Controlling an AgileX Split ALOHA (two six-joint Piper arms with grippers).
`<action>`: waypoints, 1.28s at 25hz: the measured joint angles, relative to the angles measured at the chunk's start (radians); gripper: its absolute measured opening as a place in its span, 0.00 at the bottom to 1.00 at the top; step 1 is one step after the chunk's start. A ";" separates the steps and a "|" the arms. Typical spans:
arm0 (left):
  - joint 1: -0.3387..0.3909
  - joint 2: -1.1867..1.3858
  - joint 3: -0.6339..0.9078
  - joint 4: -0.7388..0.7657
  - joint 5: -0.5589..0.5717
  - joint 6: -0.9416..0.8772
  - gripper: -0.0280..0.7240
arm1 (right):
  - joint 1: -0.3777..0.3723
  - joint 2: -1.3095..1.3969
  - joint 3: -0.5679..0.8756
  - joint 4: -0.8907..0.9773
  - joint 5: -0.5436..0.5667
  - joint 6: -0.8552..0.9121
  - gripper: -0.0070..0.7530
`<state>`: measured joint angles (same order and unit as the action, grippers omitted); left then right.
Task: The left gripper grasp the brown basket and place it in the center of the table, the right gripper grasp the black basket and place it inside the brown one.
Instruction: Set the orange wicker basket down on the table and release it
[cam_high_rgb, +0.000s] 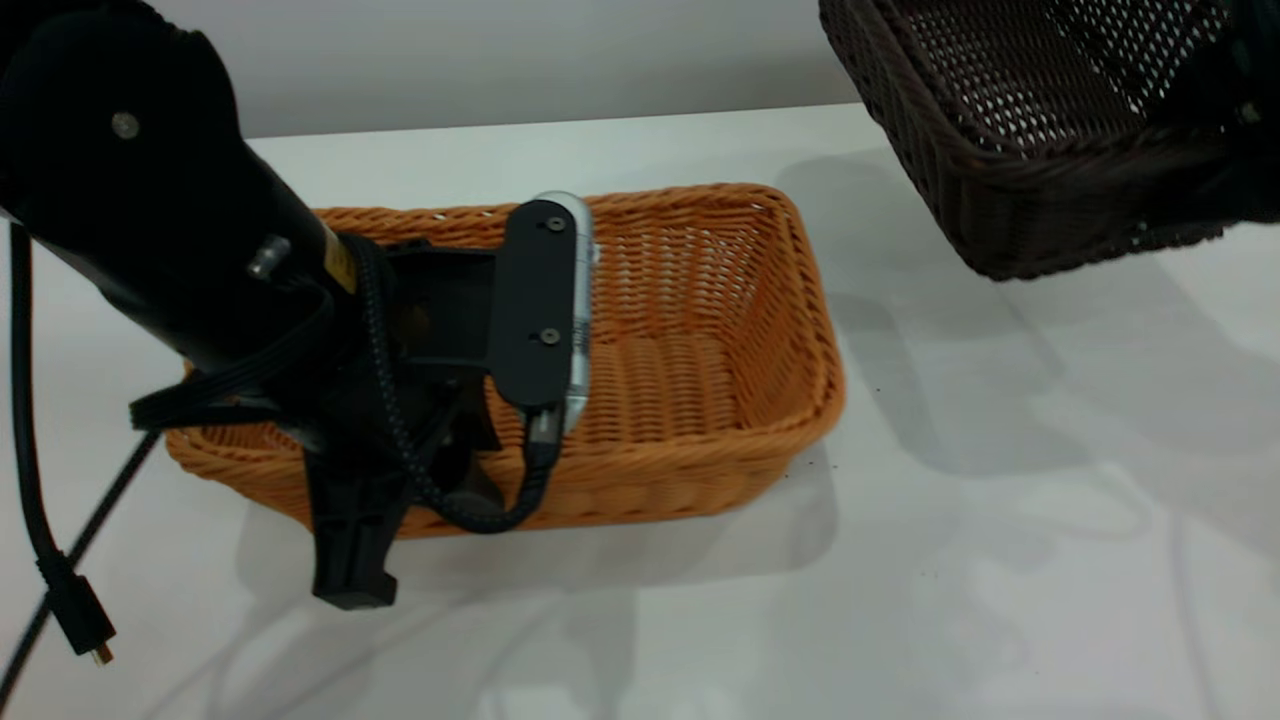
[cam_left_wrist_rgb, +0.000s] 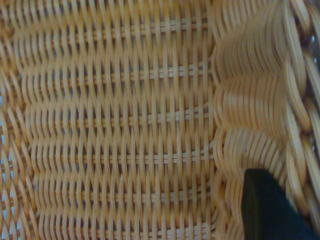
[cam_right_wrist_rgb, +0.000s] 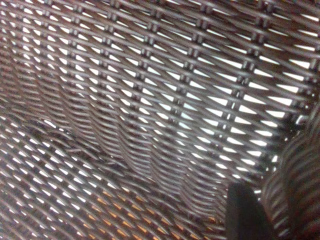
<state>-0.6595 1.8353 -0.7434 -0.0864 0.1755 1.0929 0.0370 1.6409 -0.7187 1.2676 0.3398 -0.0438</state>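
Note:
The brown basket (cam_high_rgb: 700, 330) rests on the white table (cam_high_rgb: 1000, 520), left of the middle. My left gripper (cam_high_rgb: 385, 540) straddles its near left rim, one finger hanging down outside the wall and the other inside, shut on the rim. The left wrist view shows the tan weave (cam_left_wrist_rgb: 115, 120) close up, with one black finger (cam_left_wrist_rgb: 267, 210) against the braided rim. The black basket (cam_high_rgb: 1030, 150) hangs tilted in the air at the upper right, clear of the table. My right gripper (cam_high_rgb: 1255, 110) at the frame edge holds its near right side; the right wrist view shows a finger (cam_right_wrist_rgb: 245, 215) inside the dark weave (cam_right_wrist_rgb: 150, 100).
A black cable with a loose plug (cam_high_rgb: 85, 625) dangles from the left arm near the table's front left. Open white tabletop lies between the two baskets and in front of them. A grey wall (cam_high_rgb: 500, 60) runs behind the table.

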 joint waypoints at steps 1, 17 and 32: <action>-0.009 -0.005 0.000 -0.009 -0.007 0.001 0.18 | 0.000 0.000 -0.011 -0.001 0.017 -0.010 0.33; -0.114 -0.008 -0.001 -0.114 -0.073 -0.001 0.18 | 0.001 0.000 -0.107 -0.032 0.087 -0.030 0.33; -0.114 -0.008 -0.002 -0.120 -0.058 -0.001 0.18 | 0.001 0.000 -0.107 -0.030 0.072 -0.041 0.33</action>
<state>-0.7735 1.8278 -0.7454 -0.2068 0.1174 1.0921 0.0380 1.6412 -0.8259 1.2379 0.4120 -0.0849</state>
